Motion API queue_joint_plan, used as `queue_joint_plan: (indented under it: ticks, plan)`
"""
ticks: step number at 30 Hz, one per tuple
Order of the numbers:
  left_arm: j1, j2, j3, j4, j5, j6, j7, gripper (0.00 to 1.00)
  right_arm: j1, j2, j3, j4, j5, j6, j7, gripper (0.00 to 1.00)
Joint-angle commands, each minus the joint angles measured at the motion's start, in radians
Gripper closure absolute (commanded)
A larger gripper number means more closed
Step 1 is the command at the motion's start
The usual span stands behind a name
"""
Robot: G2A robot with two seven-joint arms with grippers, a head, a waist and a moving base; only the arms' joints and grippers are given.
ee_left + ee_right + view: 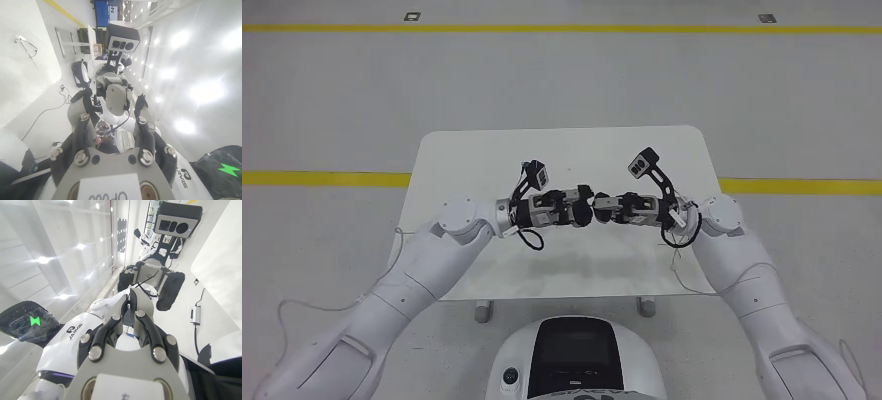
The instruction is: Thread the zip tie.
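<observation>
While left fingers (pixel 84 98) gape, zip tie (pixel 26 49) is held in right gripper.

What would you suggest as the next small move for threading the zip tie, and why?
Probably bring the open left gripper toward the zip tie to grasp it. The tie seems to be held in the right gripper, and the grippers face each other over the table. The right gripper looks shut, with the thin black tie in it.

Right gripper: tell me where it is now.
In the top view the right gripper hangs over the middle of the table, nose to nose with the left gripper, whose fingers are spread open.
</observation>
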Motion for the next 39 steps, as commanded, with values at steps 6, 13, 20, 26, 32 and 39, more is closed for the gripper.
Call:
queue_joint_plan:
  ticks: [6,13,20,26,32,39]
  plan:
    - [0.001,-0.006,-0.01,0.016,-0.018,-0.001,-0.018,0.54,0.004,0.003,0.005,0.004,0.019,-0.008,0.021,1.0]
    - [0.002,-0.011,-0.015,0.023,-0.015,0.0,-0.025,0.55,-0.003,0.01,0.005,-0.006,0.025,-0.008,0.025,1.0]
    - [0.003,-0.014,-0.021,0.019,0.003,0.002,-0.031,0.64,0.004,0.015,-0.006,0.007,-0.023,0.013,0.0,1.0]
    - [0.003,-0.013,-0.029,0.014,0.058,0.006,-0.015,0.72,0.011,0.022,-0.001,0.012,-0.051,0.035,-0.008,1.0]
    - [0.01,-0.012,-0.037,0.006,0.08,0.011,-0.006,0.78,0.012,0.028,-0.001,0.003,-0.077,0.059,-0.007,1.0]
    - [0.013,-0.013,-0.045,0.002,0.096,0.018,-0.003,0.82,0.014,0.034,-0.003,0.008,-0.104,0.067,-0.026,1.0]
